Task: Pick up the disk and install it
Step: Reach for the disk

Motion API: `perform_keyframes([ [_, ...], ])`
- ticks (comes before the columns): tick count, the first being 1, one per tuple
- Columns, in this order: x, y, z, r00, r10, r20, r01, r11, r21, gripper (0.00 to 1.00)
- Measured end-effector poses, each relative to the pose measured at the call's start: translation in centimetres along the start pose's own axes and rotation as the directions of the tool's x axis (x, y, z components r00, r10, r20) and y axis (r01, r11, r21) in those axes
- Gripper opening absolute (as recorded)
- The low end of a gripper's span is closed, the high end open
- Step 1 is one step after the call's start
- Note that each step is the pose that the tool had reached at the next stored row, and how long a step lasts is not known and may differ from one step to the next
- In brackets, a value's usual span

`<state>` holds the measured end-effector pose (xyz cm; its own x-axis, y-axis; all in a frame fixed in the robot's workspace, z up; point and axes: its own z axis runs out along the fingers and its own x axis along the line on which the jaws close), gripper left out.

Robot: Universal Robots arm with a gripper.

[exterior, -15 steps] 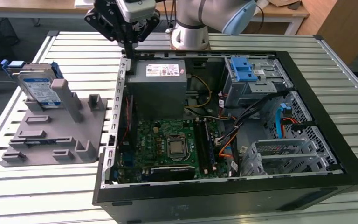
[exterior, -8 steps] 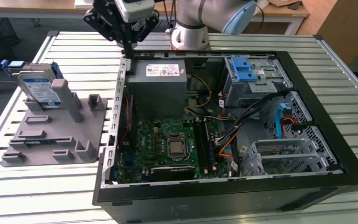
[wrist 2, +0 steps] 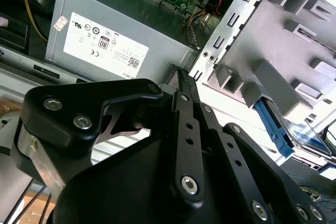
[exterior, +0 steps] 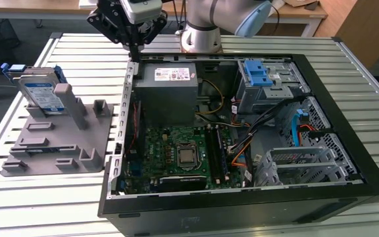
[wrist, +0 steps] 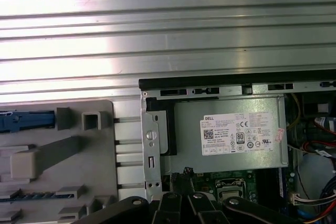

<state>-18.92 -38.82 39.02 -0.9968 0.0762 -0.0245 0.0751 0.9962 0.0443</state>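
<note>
Your gripper: pressed together (empty), over the computer case.
Disk: upright in grey holder, well apart, exterior view's left.

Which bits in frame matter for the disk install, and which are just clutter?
Job: disk, standing in grey holder; open computer case; gripper, shut and empty, at its edge.
Bystanders: power supply, motherboard, cables.
</note>
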Motion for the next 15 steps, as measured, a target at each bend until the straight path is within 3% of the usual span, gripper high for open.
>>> perform_keyframes([
  [15, 0.33, -0.02, 0.0, 1.0, 0.0, -0.0001, 0.0, 1.0, 0.0, 0.11],
])
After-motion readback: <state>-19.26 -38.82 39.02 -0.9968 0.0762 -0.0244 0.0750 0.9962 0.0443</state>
